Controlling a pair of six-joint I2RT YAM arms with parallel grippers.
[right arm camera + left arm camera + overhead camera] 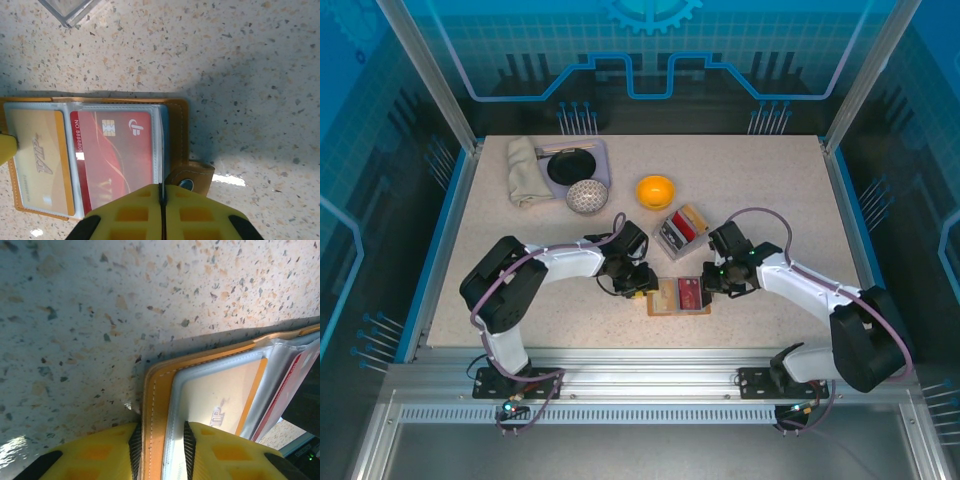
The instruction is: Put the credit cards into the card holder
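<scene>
Two tools meet at the card holder (678,297), which lies open on the bench (770,180) close to its near edge. The left tool (642,287) is at its left end and the right tool (712,283) at its right end. From above, the fingers are too small to read.

The left wrist camera fills that in. The left tool (160,440) is part open at the card holder (152,405), with its yellow fingers (100,455) on either side of the stitched leather edge. A beige card (220,395) sits under a clear sleeve just beyond.

The right wrist camera gives the faces of the cards: the beige card (37,160) in the left pocket and a red card (117,150) with a chip in the right one. There the right tool (161,192) is clenched tight, tips together at the holder's edge beside the snap strap (197,172). Whether it pinches the sleeve I cannot tell.

Farther off, the overhead view shows a grey slotted tray (680,232) with more cards, then an orange bowl (655,190). Farthest are a mesh ball (587,196), a folded cloth (527,170) and a dark dish (572,166).
</scene>
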